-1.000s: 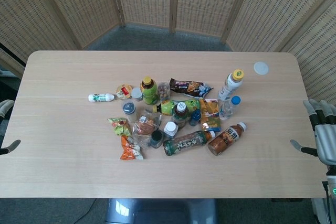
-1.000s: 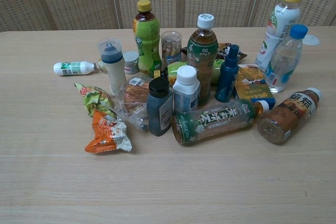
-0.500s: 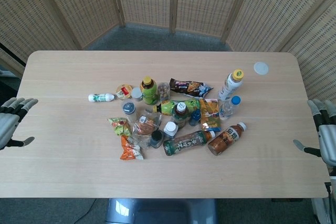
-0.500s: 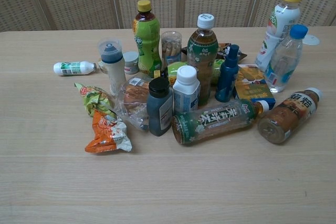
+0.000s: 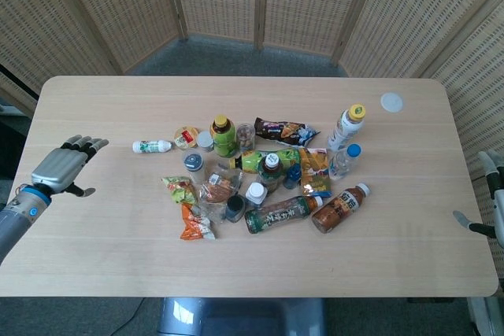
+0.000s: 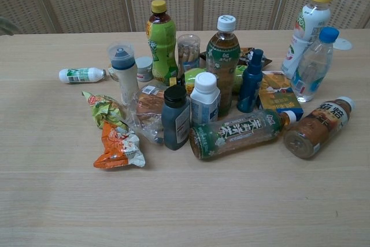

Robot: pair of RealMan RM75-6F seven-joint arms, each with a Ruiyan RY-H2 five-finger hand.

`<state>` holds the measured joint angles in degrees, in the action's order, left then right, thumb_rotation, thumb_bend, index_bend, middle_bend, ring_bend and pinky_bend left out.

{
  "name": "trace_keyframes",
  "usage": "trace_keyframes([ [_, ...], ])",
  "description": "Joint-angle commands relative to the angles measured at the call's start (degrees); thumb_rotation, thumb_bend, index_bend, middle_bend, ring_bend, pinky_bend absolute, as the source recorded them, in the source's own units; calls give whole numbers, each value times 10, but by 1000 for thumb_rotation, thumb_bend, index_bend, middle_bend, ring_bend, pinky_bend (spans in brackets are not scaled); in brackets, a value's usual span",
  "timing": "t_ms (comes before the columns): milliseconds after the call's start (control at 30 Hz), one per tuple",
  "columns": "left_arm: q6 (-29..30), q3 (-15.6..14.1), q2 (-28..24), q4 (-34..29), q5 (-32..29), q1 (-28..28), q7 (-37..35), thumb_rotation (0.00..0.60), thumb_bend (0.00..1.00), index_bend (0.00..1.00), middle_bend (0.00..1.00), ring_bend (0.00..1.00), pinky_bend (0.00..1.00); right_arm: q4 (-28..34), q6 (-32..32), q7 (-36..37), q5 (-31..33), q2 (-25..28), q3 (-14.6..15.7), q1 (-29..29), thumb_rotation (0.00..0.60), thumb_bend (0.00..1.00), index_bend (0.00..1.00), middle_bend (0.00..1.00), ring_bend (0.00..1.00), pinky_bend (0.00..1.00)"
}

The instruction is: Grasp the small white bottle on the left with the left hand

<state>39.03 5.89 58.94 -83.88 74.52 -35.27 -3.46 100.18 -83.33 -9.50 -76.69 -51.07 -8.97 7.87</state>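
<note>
The small white bottle (image 5: 151,146) with a green label lies on its side at the left end of the clutter, also seen in the chest view (image 6: 81,75). My left hand (image 5: 63,167) hovers over the table's left part, palm down and fingers spread, holding nothing, well to the left of the bottle. My right hand (image 5: 490,194) shows only partly at the right edge of the head view, off the table, with fingers apart. Only a bit of my left hand appears in the chest view, at its left edge.
A crowd of bottles and snack packs fills the table's middle: a green bottle with yellow cap (image 5: 223,135), a round tin (image 5: 187,137) just right of the white bottle, a lidded cup (image 6: 122,70), crumpled wrappers (image 6: 115,146). A white lid (image 5: 391,102) lies far right.
My left hand has come down from the table's left edge and moved right over the tabletop toward the white bottle. My right hand has drifted slightly right, still partly in frame. The objects stayed put.
</note>
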Motion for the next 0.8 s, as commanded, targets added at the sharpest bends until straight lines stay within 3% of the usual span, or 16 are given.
trace_keyframes([
  [33, -30, 7, 39, 34, -23, -29, 12, 600, 257, 0, 0, 0, 0, 0, -2, 0, 2, 2, 0, -2, 512, 28, 0, 0, 0, 0],
  [800, -147, 14, 251, 261, -96, -142, 26, 600, 259, 0, 0, 0, 0, 7, -27, -2, 28, 17, -4, -27, 515, 26, 0, 0, 0, 0],
])
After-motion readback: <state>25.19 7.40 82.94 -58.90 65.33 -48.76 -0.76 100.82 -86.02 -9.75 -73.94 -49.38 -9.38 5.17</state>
